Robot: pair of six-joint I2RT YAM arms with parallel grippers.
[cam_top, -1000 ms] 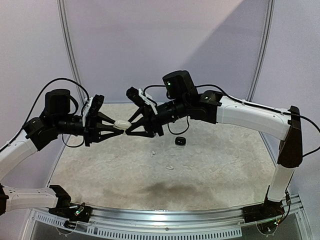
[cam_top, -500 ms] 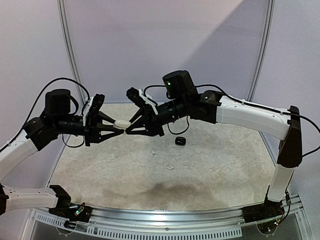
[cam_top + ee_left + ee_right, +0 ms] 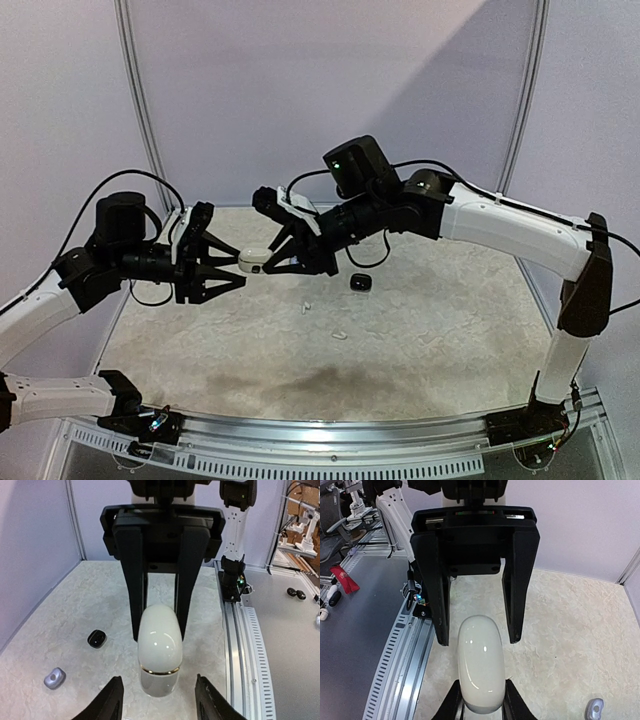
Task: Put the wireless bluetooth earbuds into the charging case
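top: high, rear, looks forward and down, wide
wrists: close, head-on at each other
shared: case, table

You get soft, even light from above in all three views, with a lilac cast on the back wall and a darker diagonal patch across its upper right. A dull, dark shadow smudges the tabletop near its front edge. The overhead picture is soft, so small things on the tabletop stay indistinct. In both wrist views the glossy white case carries small bright glints, and the black fingers at the lower edge show little detail.
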